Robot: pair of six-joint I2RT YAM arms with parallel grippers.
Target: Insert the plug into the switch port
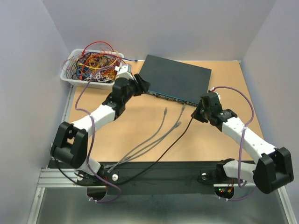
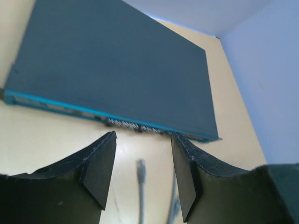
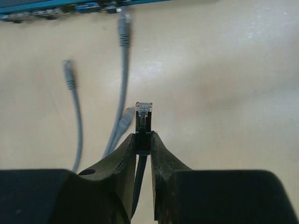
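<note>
Top external: switch point(image 1: 175, 77) at the far middle of the tabletop point(image 1: 135, 130), right hand point(image 1: 200, 112) just off its port edge; a skewed approach would likely jam on a port rim. Left wrist: left hand point(image 2: 144, 140) wide apart, empty, over a grey cable point(image 2: 140, 170). Right wrist: plug point(image 3: 143, 111) pinched between near-closed fingers point(image 3: 122, 161), short of the ports.

- Right wrist view: the switch point(image 3: 56, 5) is cut off at 12 o'clock; only its teal strip shows, with the ports point(image 3: 88, 7) blurred.
- Left wrist view: grey cables point(image 2: 140, 186) blur, cropped at 6 o'clock.
- From above, the right claw point(image 1: 200, 113) hides the plug point(image 3: 144, 109).
</note>
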